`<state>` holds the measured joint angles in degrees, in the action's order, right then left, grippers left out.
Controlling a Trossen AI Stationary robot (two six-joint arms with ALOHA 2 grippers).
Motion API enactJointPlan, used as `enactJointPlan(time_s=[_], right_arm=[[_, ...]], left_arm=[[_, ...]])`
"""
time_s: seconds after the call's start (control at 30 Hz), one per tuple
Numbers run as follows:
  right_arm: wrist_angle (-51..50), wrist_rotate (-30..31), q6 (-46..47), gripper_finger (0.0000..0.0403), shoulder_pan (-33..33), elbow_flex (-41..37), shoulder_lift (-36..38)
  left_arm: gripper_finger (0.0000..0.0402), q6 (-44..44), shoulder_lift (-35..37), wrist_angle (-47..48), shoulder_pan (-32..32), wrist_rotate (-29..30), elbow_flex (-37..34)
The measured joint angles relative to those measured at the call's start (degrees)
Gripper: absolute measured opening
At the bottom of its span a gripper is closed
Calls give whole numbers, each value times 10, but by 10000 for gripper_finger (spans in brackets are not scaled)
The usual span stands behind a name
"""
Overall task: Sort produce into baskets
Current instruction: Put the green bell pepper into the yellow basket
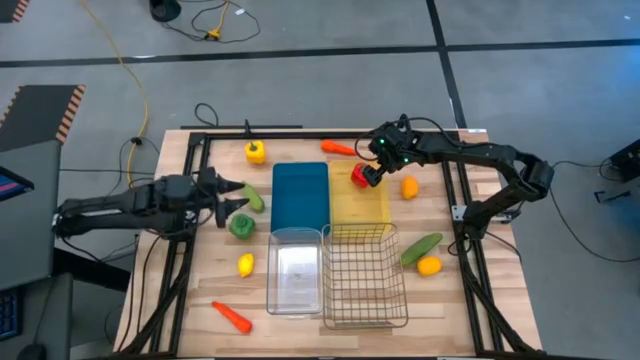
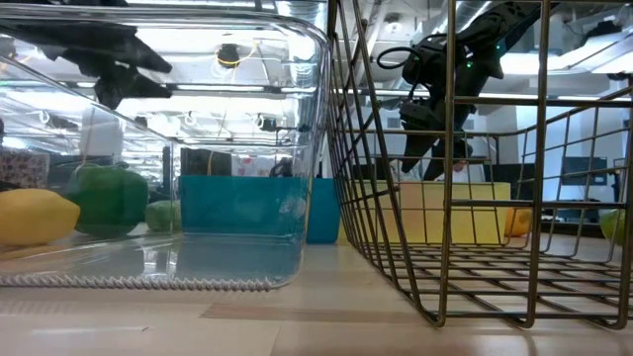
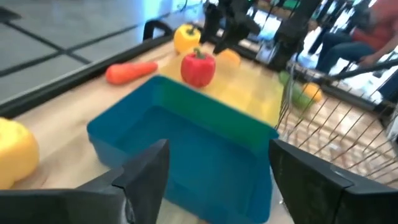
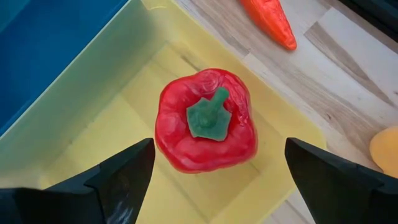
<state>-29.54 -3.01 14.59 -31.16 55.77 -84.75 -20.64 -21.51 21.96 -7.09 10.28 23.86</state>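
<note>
red pepper [image 4: 206,123] sits upright in the yellow tray [image 4: 93,134], at its far corner beside the blue tray [image 1: 300,193]. we find the right claw [image 4: 214,171] spread wide above it, holding nothing. we judge it light, rigid and glossy, so prone to slip; grip across the broad shoulders, not the stem. left claw [image 1: 232,200] moves, part open, beside the blue tray.

Grey floor [image 1: 320,90] — dark seams, yellow cable [image 1: 128,70] upper left; wooden table [image 1: 180,290] centre — bright ceiling lights [image 2: 237,49] behind.
</note>
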Motion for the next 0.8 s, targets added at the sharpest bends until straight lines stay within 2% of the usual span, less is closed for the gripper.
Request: enactJointPlan(time_s=[0.17,0.3,0.4,0.6,0.8], right_arm=[[0,0,0,385,0,0,0],[0,0,0,385,0,0,0],[0,0,0,385,0,0,0],[0,0,0,385,0,0,0],[0,0,0,385,0,0,0]], left_arm=[[287,0,-47,0,0,-29,0],[288,0,-74,4,0,-74,2],[288,1,-93,32,0,-97,30],[288,30,-134,166,0,-66,127],[288,-50,-189,283,0,-38,199]])
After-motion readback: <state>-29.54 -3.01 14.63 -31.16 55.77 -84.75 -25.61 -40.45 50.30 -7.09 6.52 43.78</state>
